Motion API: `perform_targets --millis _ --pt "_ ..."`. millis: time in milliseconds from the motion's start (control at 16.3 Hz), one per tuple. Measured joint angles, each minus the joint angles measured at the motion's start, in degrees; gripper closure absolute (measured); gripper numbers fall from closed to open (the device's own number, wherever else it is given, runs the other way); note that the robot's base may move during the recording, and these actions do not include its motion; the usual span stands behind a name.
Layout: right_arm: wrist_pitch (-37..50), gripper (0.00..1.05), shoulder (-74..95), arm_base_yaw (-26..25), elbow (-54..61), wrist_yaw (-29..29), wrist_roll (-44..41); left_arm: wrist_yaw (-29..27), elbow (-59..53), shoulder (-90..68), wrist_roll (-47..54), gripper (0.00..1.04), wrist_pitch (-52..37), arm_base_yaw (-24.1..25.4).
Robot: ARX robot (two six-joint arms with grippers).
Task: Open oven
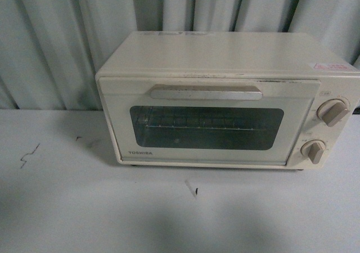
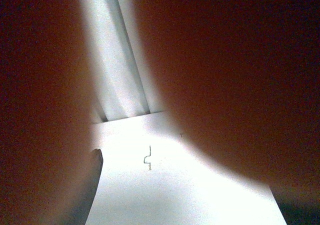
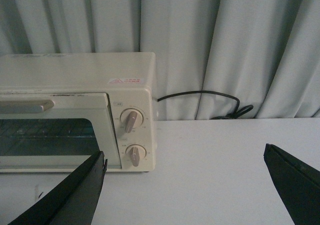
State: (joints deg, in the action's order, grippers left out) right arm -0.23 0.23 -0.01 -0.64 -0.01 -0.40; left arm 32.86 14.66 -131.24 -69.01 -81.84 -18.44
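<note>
You are looking at the oven (image 1: 225,101) sitting closed on the white worktop (image 1: 84,208) against a pale curtain (image 1: 56,39), and neither arm is showing in the front view. The right gripper (image 3: 185,185) is waiting with its jaws spread wide and holding nothing; the oven is lying ahead of them and off to one side, well apart, with its two knobs (image 3: 131,121) nearest. The left gripper's jaws are filling the left wrist view as dark, blurred shapes, so you cannot tell how they stand. The oven is looking rigid and light enough to slide if pulled hard, and the window is fragile glass, so you are probably best taking the wide bar handle (image 1: 206,92) near its middle. TOSHIBA (image 1: 139,152) is printed under the window; a red label (image 1: 334,66) on top is too small to read.
</note>
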Motion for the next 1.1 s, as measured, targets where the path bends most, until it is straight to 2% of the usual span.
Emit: perform_targets --millis 1104 --pt "0.00 0.07 0.00 0.00 0.00 -0.02 0.00 0.00 0.00 0.00 0.00 0.07 0.00 0.00"
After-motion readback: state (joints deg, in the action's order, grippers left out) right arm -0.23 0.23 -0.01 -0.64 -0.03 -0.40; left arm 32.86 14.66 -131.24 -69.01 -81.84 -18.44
